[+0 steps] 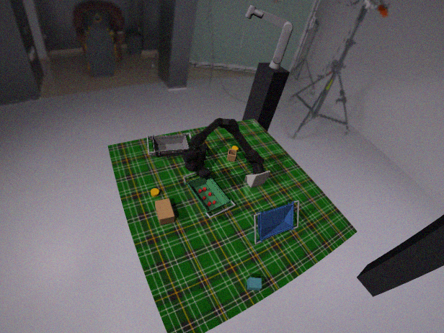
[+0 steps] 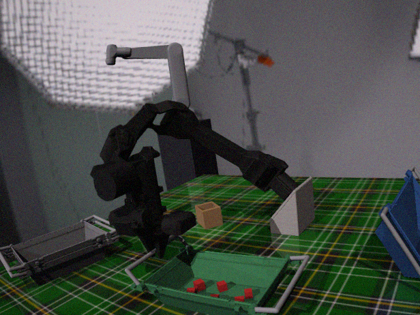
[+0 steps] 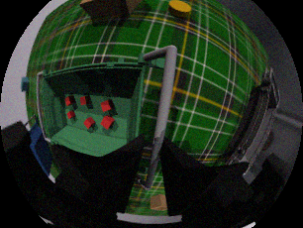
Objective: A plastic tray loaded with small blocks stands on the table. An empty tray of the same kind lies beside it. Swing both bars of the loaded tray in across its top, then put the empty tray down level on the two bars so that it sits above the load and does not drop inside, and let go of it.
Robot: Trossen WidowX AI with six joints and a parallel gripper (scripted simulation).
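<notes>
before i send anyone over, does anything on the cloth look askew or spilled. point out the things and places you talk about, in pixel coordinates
One thing looks askew: the blue tray (image 1: 277, 221) (image 2: 402, 235) (image 3: 41, 151) is tipped steeply up on its side, while the green tray (image 1: 220, 192) (image 2: 238, 266) (image 3: 94, 147) and grey tray (image 1: 171, 144) (image 2: 54, 240) sit upright. No spill shows; the visible red blocks (image 1: 204, 197) (image 2: 221, 286) (image 3: 107, 122) are inside the green tray.
</notes>
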